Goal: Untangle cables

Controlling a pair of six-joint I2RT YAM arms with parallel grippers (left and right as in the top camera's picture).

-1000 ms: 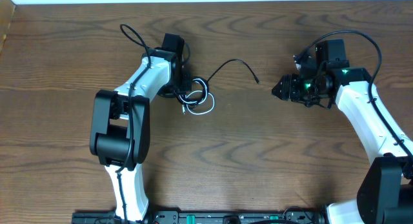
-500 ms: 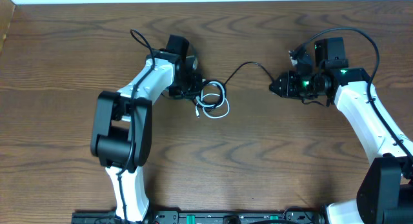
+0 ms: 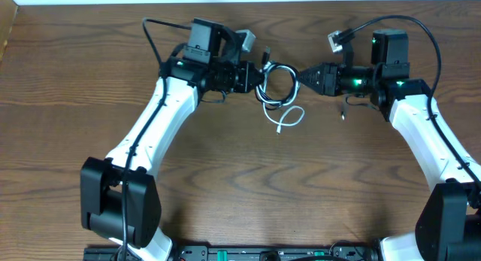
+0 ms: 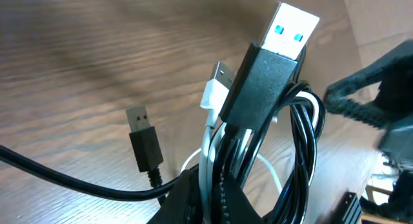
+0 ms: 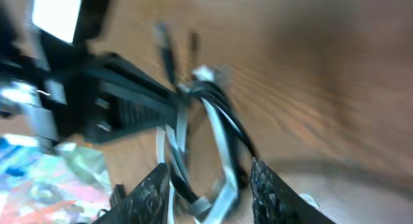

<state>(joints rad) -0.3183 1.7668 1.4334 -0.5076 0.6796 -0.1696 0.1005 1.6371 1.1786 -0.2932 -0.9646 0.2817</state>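
The left end effector [image 3: 250,75] is clamped on the cables [image 3: 275,86], a black-and-white coil just to its right over the counter [image 3: 240,186]. The right end effector [image 3: 303,76] meets the coil's opposite side, fingers [image 5: 155,185] astride it; whether they pinch, I cannot tell.

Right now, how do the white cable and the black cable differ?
The white cable has a small white plug; the black cable has a larger black plug with a blue insert. The white cable trails loose out of the bundle; the black cable coils in a ring. The left pincer grips both.
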